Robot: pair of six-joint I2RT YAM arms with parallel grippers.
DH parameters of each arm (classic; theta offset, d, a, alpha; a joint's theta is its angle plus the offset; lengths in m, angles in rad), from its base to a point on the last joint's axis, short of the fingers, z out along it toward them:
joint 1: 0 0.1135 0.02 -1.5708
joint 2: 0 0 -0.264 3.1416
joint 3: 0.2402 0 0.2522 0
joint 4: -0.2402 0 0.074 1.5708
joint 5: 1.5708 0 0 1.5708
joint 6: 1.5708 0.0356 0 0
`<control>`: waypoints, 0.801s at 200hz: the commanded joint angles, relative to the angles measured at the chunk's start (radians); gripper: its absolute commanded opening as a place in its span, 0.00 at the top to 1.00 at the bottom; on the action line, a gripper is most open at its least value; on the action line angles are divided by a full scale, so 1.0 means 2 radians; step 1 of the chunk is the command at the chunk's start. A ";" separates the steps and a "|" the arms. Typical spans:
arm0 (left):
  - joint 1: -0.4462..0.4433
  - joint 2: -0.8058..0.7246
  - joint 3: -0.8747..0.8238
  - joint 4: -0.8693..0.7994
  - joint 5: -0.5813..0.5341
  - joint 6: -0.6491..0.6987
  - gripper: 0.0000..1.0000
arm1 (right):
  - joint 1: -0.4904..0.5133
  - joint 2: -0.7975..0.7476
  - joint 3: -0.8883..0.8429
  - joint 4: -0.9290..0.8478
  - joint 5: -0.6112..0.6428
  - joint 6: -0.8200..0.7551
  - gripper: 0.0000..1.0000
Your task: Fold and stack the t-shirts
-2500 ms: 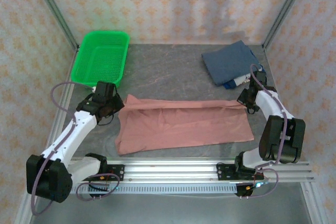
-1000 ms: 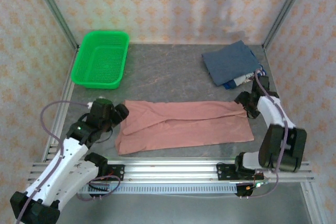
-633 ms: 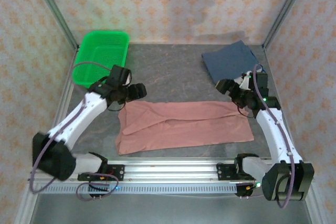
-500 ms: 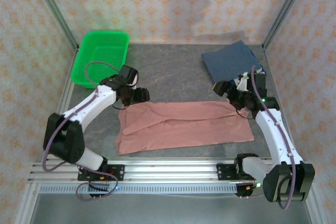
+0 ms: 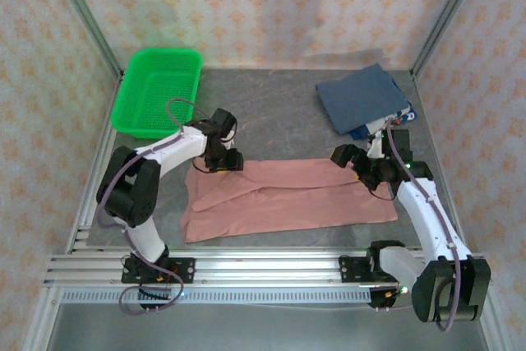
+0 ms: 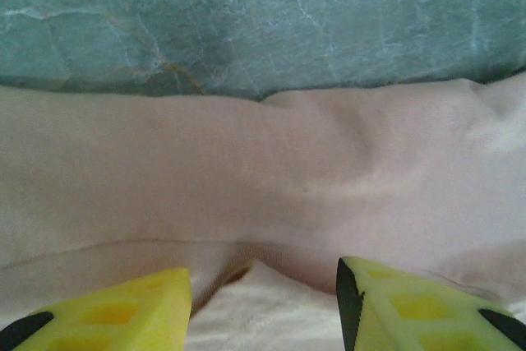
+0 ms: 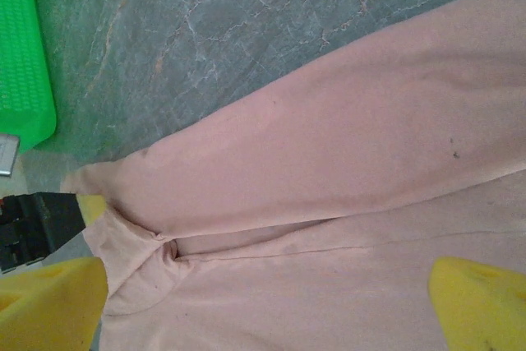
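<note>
The salmon-pink t-shirt [image 5: 288,196] lies flat across the middle of the table, folded lengthwise into a long strip with no print showing. The slate-blue t-shirt [image 5: 362,98] lies folded at the back right. My left gripper [image 5: 228,159] is low over the pink shirt's far left edge. In the left wrist view that gripper [image 6: 263,310] is open, its yellow fingers [image 6: 123,310] straddling a raised fold of pink cloth [image 6: 263,170]. My right gripper [image 5: 345,156] hovers over the far right corner. It is open wide in its wrist view [image 7: 263,310], above the pink shirt [image 7: 345,170].
A green mesh basket [image 5: 158,92] stands at the back left and shows in the right wrist view [image 7: 20,55]. Something white and blue [image 5: 386,125] pokes out from under the blue shirt. The metal frame rail [image 5: 271,265] runs along the near edge.
Both arms have swung from the shirt's outer ends to its far edge, the left moving right and the right moving left. The pink shirt lies a little flatter and narrower.
</note>
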 commanded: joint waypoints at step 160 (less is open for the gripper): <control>-0.031 0.001 -0.004 -0.021 -0.027 0.008 0.61 | 0.002 -0.005 -0.012 -0.001 0.002 -0.006 0.01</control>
